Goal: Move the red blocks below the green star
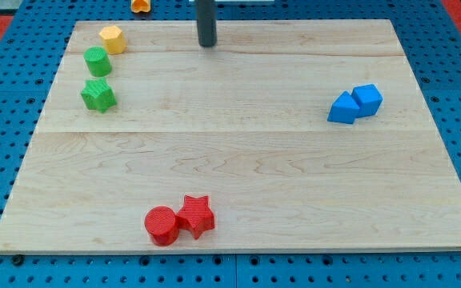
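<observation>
Your dark rod's tip, no gripper to judge, moves at top centre; red plastic cylinder touches red star bottom centre, awaiting push toward green star upper left.

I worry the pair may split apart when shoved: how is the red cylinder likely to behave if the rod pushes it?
The red cylinder stands on its flat end, so it should slide rather than roll. It looks small and solid, probably light and stiff. Its round side may slip off my tip, and it touches the red star, so an off-centre push could separate them.
</observation>
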You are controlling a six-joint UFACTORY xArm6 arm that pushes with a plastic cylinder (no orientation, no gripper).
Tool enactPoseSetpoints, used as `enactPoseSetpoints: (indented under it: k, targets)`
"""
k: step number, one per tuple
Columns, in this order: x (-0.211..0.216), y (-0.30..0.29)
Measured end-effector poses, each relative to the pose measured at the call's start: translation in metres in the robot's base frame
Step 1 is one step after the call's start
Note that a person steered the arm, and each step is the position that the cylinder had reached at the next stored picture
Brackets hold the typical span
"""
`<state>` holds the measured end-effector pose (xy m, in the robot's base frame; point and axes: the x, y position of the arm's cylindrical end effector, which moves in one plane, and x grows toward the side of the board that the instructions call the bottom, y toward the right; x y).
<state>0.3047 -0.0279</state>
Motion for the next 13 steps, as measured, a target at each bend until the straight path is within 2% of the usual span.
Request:
enactPoseSetpoints:
  k: [2, 3, 4, 7, 8, 9, 10, 11, 12, 13]
  targets:
    - [0.150, 0.037]
    - [0.200, 0.134]
    - [0.271, 0.146]
    - [0.284, 0.175]
    - [0.312, 0.163]
    - [0.314, 0.158]
    - [0.313, 0.141]
    - [0.313, 0.053]
    - [0.302, 0.016]
    - [0.243, -0.008]
